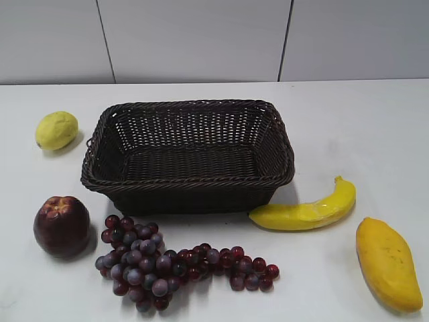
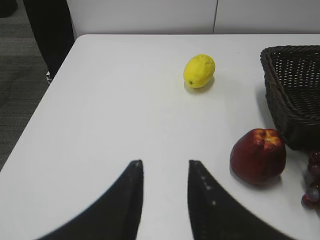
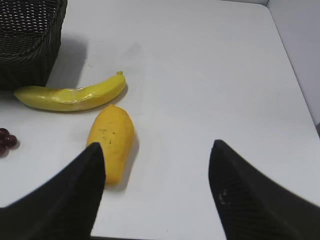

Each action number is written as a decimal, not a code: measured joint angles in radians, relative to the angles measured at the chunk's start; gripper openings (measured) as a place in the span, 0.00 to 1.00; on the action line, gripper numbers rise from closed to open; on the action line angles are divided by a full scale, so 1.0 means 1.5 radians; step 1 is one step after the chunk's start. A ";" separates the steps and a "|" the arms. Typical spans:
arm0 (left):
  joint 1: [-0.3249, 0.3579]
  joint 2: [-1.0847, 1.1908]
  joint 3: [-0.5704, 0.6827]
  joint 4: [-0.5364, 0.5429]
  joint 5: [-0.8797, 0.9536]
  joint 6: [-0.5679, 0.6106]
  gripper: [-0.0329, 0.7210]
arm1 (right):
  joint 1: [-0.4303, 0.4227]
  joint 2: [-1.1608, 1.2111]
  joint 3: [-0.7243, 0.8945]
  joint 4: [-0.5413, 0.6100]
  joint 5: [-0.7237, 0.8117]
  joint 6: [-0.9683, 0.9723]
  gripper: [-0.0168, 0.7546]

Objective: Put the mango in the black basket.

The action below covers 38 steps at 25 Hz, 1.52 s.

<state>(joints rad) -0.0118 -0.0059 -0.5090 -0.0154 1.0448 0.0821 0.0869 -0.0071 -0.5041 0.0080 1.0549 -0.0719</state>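
The orange-yellow mango (image 1: 388,263) lies on the white table at the front right; in the right wrist view the mango (image 3: 112,140) lies just ahead of the left finger. The black basket (image 1: 189,153) stands empty at the table's middle; a corner of the black basket shows in the right wrist view (image 3: 30,42) and in the left wrist view (image 2: 295,95). My right gripper (image 3: 156,147) is open and empty, with the mango to its left. My left gripper (image 2: 165,163) is open and empty over bare table. Neither gripper shows in the exterior view.
A curved yellow banana (image 1: 308,211) lies between basket and mango. A lemon (image 1: 56,129) lies left of the basket. A red apple (image 1: 62,226) and a bunch of purple grapes (image 1: 167,263) lie in front. The table's right edge (image 3: 295,85) is near.
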 joint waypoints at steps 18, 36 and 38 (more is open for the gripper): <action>0.000 0.000 0.000 0.000 0.000 0.000 0.36 | 0.000 0.067 -0.008 0.023 0.016 0.004 0.76; 0.000 0.000 0.000 0.000 0.000 0.000 0.36 | 0.000 0.488 -0.036 0.054 0.032 0.059 0.80; 0.000 0.000 0.000 0.000 0.000 0.000 0.36 | 0.000 0.525 -0.036 0.055 0.017 0.054 0.79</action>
<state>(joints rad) -0.0118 -0.0059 -0.5090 -0.0154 1.0448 0.0821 0.0869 0.7797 -0.5584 0.0911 1.0798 0.0097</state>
